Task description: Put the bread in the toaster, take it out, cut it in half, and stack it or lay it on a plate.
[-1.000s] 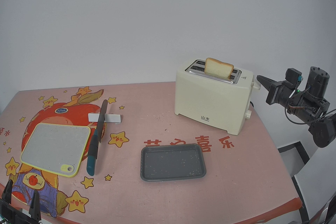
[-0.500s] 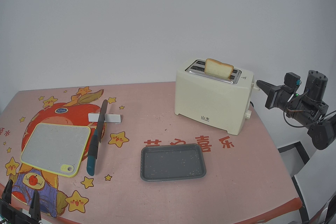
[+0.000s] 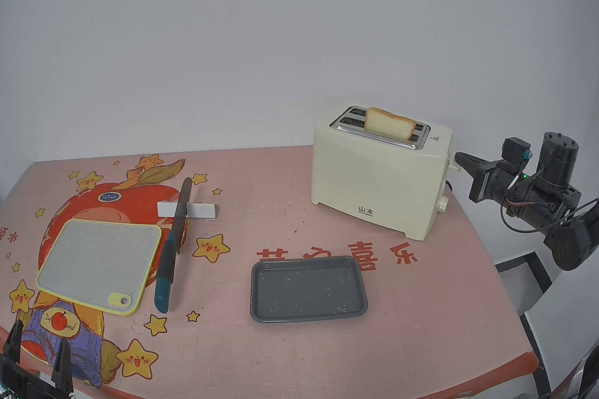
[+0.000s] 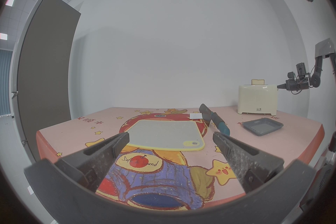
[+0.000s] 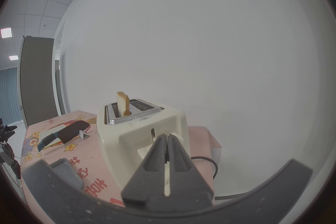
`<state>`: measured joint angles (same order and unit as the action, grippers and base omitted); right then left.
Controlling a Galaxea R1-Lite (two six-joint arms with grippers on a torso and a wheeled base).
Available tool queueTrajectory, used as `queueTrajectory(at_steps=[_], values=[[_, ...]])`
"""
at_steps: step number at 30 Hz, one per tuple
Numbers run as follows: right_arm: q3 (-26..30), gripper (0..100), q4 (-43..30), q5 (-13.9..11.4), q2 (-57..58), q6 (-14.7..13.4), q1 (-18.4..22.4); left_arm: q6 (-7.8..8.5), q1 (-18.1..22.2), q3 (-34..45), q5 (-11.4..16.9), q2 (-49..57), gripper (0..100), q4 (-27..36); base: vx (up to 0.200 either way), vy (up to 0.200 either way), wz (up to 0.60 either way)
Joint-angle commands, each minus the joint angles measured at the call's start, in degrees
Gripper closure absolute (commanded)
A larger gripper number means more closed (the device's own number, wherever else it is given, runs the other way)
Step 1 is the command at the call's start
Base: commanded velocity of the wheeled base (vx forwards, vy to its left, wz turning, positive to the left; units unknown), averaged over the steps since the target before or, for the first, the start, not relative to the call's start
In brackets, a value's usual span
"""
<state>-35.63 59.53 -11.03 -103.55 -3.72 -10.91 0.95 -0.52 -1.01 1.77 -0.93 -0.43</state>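
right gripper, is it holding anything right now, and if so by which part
Nothing is held: the right gripper is shut on itself, empty, its tip at the side lever of the cream plastic toaster.

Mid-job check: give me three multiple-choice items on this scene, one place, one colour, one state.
1. What colour is the tray? A) yellow B) dark grey C) white
2. Where is the bread? A) standing in a toaster slot B) lying on the tray C) held in a gripper
3. How is the right gripper? A) open above the tray B) shut on the bread C) shut, tip at the toaster's side lever
Answers: B, the tray is dark grey in the head view; A, the slice sticks up from the slot; C, in the right wrist view its jaws meet by the lever.
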Motion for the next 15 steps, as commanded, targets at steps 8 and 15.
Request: queueTrajectory(at_steps=[8,15], values=[[0.83,100,-0.11,-0.04,-1.13,0.11,-0.08,0.02,0.0,1.01,-0.01,0.93,0,-0.01,0.0,0.0,0.0],[1.09,100,-0.11,0.31,-2.19,0.73,-0.16,0.02,0.0,1.01,0.08,0.93,0,-0.01,0.0,0.0,0.0]])
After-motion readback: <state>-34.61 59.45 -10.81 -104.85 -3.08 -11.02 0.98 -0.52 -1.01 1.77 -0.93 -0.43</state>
